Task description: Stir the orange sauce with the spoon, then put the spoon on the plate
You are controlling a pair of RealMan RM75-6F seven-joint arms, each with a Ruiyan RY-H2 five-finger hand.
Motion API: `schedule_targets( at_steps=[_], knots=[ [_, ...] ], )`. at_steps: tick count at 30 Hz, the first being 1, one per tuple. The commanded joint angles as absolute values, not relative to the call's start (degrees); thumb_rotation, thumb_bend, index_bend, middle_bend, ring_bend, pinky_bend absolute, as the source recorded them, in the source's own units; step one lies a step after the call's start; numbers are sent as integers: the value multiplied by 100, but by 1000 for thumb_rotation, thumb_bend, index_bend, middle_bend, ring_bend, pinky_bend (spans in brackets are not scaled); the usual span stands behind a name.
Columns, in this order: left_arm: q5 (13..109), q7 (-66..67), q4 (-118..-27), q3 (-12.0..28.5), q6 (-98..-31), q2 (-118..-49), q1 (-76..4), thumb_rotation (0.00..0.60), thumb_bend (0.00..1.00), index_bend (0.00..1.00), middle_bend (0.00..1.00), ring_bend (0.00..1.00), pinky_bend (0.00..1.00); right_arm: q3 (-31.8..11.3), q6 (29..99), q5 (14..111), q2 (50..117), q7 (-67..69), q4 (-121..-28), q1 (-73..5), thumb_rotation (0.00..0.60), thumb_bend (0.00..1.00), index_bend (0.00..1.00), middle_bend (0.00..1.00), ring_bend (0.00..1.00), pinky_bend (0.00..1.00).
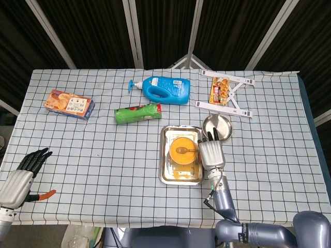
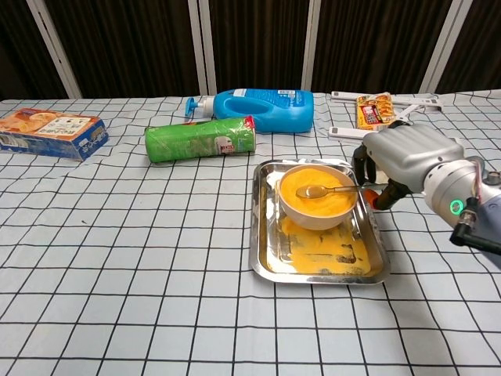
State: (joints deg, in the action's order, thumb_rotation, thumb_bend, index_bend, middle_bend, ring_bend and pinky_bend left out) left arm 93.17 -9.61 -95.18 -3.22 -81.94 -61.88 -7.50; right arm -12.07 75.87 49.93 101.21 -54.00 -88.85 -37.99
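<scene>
A white bowl of orange sauce (image 1: 181,150) (image 2: 316,196) stands in a steel tray (image 1: 168,173) (image 2: 329,266) smeared with sauce. The metal spoon (image 1: 185,150) (image 2: 325,190) lies in the bowl, its handle over the right rim. My right hand (image 1: 211,154) (image 2: 407,157) hovers just right of the bowl, fingers curled down beside the handle's end, thumb apart below it; it does not visibly grip the spoon. The round steel plate (image 1: 218,125) sits behind the hand. My left hand (image 1: 21,175) hovers with its fingers spread at the table's near-left edge, holding nothing.
Behind the tray lie a green can (image 1: 137,113) (image 2: 200,139) and a blue detergent bottle (image 1: 165,89) (image 2: 262,109). A snack box (image 1: 69,103) (image 2: 52,131) is at far left. A white stand with a snack pack (image 1: 221,90) (image 2: 376,110) is at back right.
</scene>
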Motion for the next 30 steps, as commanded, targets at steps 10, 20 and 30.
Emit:
schedule_targets(
  at_steps=[10,20,30],
  knots=[
    [9317,-962,-9516,-321,-8197,-6190,-751,600,0,0,0,0,0,-1203,7597,5018,10137,-5382,-8848,-3801,600,497,578,502,220,0],
    [9319,-963,-9513,-322,-8200,-6192,-749,600,0,0,0,0,0,-1202,7622,5042,10109,-5376,-8876,-3789,600,526,582,524,236,0],
    [9321,-965,-9513,-323,-8200,-6192,-750,600,0,0,0,0,0,-1172,7669,5092,10023,-5417,-9008,-3768,600,605,602,539,237,0]
  ],
)
